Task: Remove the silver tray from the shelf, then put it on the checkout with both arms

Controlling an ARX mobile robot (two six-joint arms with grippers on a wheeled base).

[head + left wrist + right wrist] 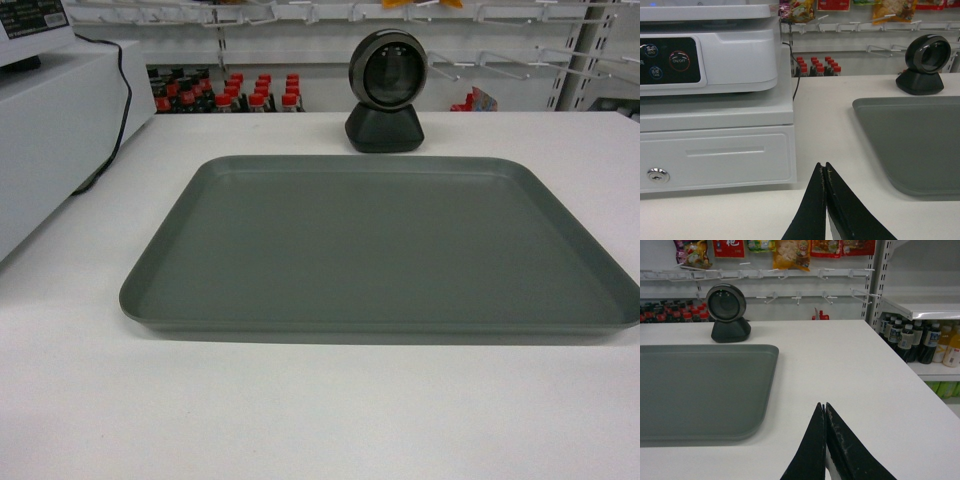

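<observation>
Black fingers of the left end effector [825,167] fill the bottom of the left wrist view, clenched tip to tip and grasping nothing, over the bare white counter [830,125]. Just beyond them, on the left, sits a white cash drawer [715,157] with a round keyhole, and a white scale [710,57] with dark buttons rests on top of it. To the right of the fingers, a little apart, lies the near left corner of the tray [915,145].

From the right wrist view, the right end effector [824,407] looks the same: thin black fingers pressed together, empty, above the counter. Its tips are close to the tray's near right corner but not touching it.

From the head view, the grey tray [380,250] lies flat in the middle of the counter, its inside smooth and bare, its low rim raised all round. Neither end effector shows in this view. Just behind the tray stands a black round scanner [387,90] on a dark base, near but apart from the far rim. A black cable [115,110] runs down the side of the white drawer unit at left.

Behind the counter are shelves; red-capped bottles [230,95] stand in rows. At far right in the right wrist view, a shelf [920,310] holds dark bottles and yellow ones beside them.
</observation>
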